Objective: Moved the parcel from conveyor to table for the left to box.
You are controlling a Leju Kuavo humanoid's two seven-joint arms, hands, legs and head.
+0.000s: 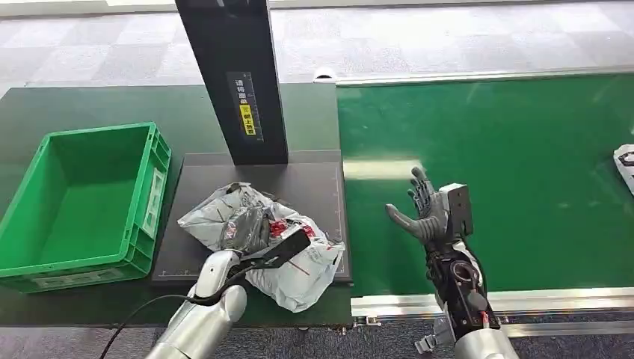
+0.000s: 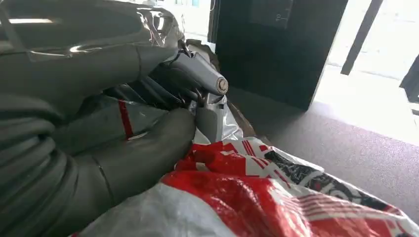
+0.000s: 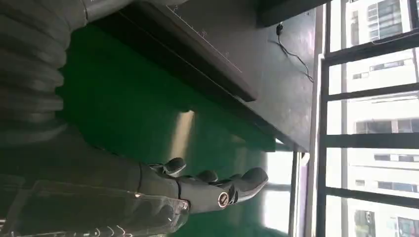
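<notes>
While its fingers sink out of sight into crumpled plastic, the robot's left hand grips the parcel, a white bag with red and black print lying on the dark scale plate on the counter. Beside the plate sits a green crate. Over the green conveyor, the right hand hovers with fingers spread, holding nothing. At the belt's far edge, a pale object is cut off by the frame.
</notes>
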